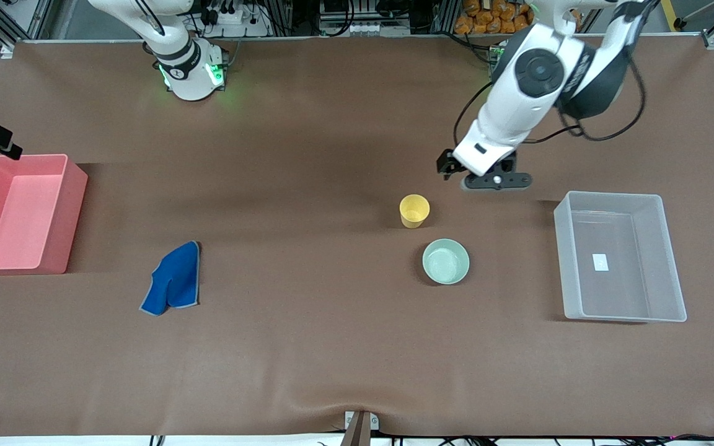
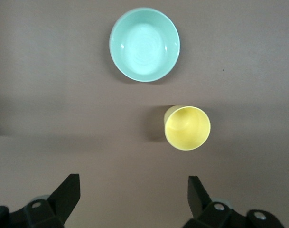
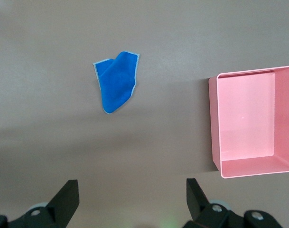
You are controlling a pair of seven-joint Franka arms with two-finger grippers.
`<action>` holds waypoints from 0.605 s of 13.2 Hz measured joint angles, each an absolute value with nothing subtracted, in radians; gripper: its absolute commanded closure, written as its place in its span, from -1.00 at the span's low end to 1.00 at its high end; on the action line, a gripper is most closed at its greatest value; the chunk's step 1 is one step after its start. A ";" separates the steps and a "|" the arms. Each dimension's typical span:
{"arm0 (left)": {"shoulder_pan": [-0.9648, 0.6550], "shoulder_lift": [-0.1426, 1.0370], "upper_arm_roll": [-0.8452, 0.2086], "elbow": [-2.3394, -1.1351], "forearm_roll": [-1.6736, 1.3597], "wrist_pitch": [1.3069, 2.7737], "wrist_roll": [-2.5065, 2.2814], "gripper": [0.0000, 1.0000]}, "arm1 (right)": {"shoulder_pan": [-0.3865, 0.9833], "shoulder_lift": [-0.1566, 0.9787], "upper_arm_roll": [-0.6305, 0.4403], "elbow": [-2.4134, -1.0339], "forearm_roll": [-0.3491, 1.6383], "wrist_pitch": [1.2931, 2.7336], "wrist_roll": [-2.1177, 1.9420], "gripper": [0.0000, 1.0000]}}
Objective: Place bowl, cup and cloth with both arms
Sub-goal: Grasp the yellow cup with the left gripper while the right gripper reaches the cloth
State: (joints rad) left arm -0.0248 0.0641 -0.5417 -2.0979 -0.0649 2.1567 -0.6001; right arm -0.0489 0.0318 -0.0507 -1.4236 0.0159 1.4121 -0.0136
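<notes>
Yellow cup, light and rigid, best pinched across its rim, waits under the wide-open, empty left gripper; the right gripper, equally open and empty, hangs high near the pink bin.

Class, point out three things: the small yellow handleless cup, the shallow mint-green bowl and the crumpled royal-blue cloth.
small yellow handleless cup (image 1: 414,209), front view, on its open mouth.
shallow mint-green bowl (image 1: 445,261), front view, on its inner floor.
crumpled royal-blue cloth (image 3: 116,81), right wrist view, on its middle fold.

High front camera over the whole table; wrist cameras straight down, closer in.
</notes>
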 measured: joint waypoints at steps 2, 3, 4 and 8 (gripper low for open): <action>-0.037 0.128 -0.548 -2.107 -0.065 2.223 -0.636 -0.88 | -0.049 0.039 -0.047 -1.425 0.018 1.411 -0.014 -1.00; -0.045 0.157 -0.548 -2.108 -0.065 2.255 -0.653 -0.87 | -0.047 0.048 -0.045 -1.426 0.018 1.410 -0.014 -1.00; -0.050 0.183 -0.548 -2.109 -0.063 2.286 -0.673 -0.82 | -0.042 0.059 -0.043 -1.426 0.019 1.410 -0.014 -1.00; -0.063 0.285 -0.548 -2.112 0.059 2.369 -0.791 -0.63 | -0.030 0.130 -0.040 -1.432 0.071 1.409 -0.013 -1.00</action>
